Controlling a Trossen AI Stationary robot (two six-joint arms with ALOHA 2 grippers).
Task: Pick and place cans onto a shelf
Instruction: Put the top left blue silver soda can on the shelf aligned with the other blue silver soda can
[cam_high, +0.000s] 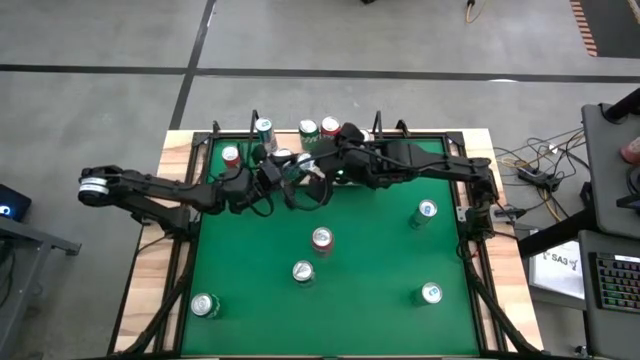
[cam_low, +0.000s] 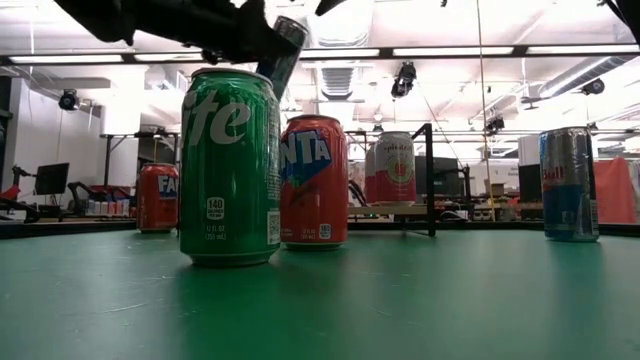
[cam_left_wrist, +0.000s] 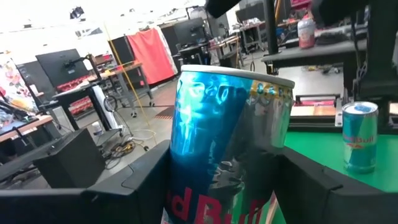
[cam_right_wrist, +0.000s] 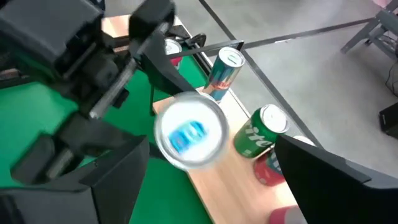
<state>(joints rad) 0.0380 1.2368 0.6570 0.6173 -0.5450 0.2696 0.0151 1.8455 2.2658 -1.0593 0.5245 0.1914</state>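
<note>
Inspector: Reporting on the left gripper (cam_left_wrist: 227, 186) first. It is gripping a blue and silver can (cam_left_wrist: 227, 143) between its two dark fingers (cam_left_wrist: 143, 180), jaws closed against the can's sides. The can is sitting tilted in the grip, raised off the table.

Clerk: And where is that gripper standing?

Inspector: In the overhead view the left gripper (cam_high: 283, 172) is hanging over the far part of the green table (cam_high: 370, 270), just short of the shelf (cam_right_wrist: 217, 168). The right gripper (cam_high: 312, 160) is sitting just beside it, the two nearly meeting.

Clerk: State of the right gripper?

Inspector: Its jaws are standing wide apart and holding nothing. The held can's silver top (cam_right_wrist: 189, 137) is lying between its fingers (cam_right_wrist: 106, 180) without touching either.

Clerk: Cans on the shelf?

Inspector: Beyond the right gripper, on the light wood board, a blue can (cam_right_wrist: 225, 71) is standing, a green can (cam_right_wrist: 261, 130) nearer, and a red can (cam_right_wrist: 270, 171) just beside the green one. Another blue can (cam_left_wrist: 359, 137) is standing on the table well off to the side of the left gripper.

Clerk: The remainder?

Inspector: From table height, a green can (cam_low: 230, 165) and a red can (cam_low: 313, 180) are standing below the left gripper, nearly touching as seen from there. Three more cans are standing well apart on the near half of the table.
</note>
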